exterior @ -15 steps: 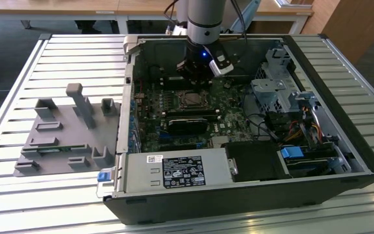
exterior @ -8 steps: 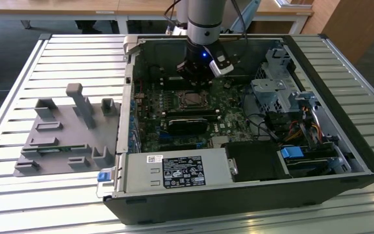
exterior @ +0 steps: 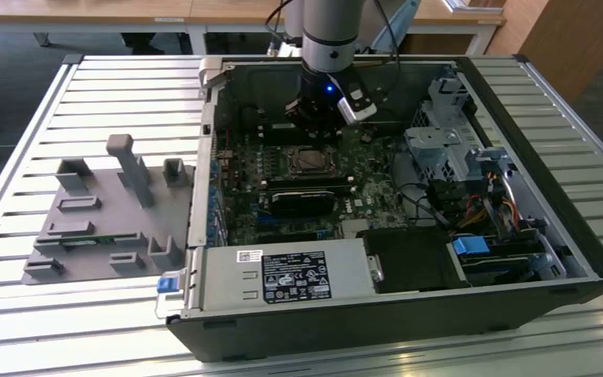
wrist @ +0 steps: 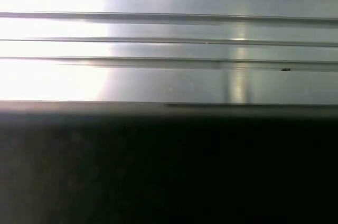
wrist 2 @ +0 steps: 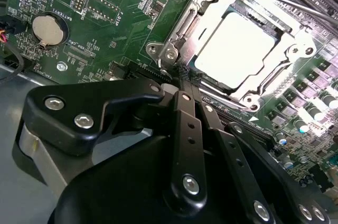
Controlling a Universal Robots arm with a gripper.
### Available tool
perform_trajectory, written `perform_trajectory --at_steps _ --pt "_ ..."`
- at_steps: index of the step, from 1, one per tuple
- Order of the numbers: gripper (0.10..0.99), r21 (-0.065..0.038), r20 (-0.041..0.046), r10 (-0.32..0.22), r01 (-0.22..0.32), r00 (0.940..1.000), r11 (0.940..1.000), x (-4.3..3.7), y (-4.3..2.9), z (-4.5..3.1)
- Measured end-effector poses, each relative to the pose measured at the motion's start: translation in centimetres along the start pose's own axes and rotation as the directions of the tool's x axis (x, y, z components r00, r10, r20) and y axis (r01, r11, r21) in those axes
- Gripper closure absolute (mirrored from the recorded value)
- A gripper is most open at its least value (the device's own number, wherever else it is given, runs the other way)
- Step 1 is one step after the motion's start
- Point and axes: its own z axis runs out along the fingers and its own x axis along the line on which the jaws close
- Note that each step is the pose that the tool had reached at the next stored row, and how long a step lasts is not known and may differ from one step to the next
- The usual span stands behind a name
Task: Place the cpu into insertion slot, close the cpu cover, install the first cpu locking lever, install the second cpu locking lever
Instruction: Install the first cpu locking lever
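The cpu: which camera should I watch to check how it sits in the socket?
The second wrist view. There the cpu lies close up, its pale metal face framed by the cpu cover, just beyond the tool. In the exterior view it is a small square on the motherboard below the arm. The first wrist view faces metal slats.

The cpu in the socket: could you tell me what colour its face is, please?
Pale silvery white, the cpu shows best in the second wrist view.
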Motion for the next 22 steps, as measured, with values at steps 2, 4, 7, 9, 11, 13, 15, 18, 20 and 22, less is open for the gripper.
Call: perform_trajectory --at_steps 2,4,7,9,11,13,15,18,20,22 --pt "0.98 0.0 0.0001 0.0 0.0 1.0 1.0 -0.01 0.02 -0.24" --pt "0.98 0.001 -0.0005 0.0 0.0 1.0 1.0 0.0 0.01 -0.7" --pt "0.98 0.001 -0.0005 0.0 0.0 1.0 1.0 -0.01 0.03 -1.34" --pt "0.98 0.001 -0.0008 0.0 0.0 1.0 1.0 -0.03 0.04 -1.47" --pt "0.98 0.001 -0.0008 0.0 0.0 1.0 1.0 -0.05 0.03 -1.47" --pt "0.98 0.002 -0.001 0.0 0.0 1.0 1.0 -0.06 -0.01 -1.49" --pt "0.98 0.002 -0.001 0.0 0.0 1.0 1.0 -0.06 -0.07 -1.49" --pt "0.98 0.002 -0.0009 0.0 0.0 1.0 1.0 -0.07 -0.14 -1.48" --pt "0.98 0.002 -0.0009 0.0 0.0 1.0 1.0 -0.07 -0.19 -1.49" --pt "0.98 0.002 -0.0009 0.0 0.0 1.0 1.0 -0.07 -0.24 -1.49"
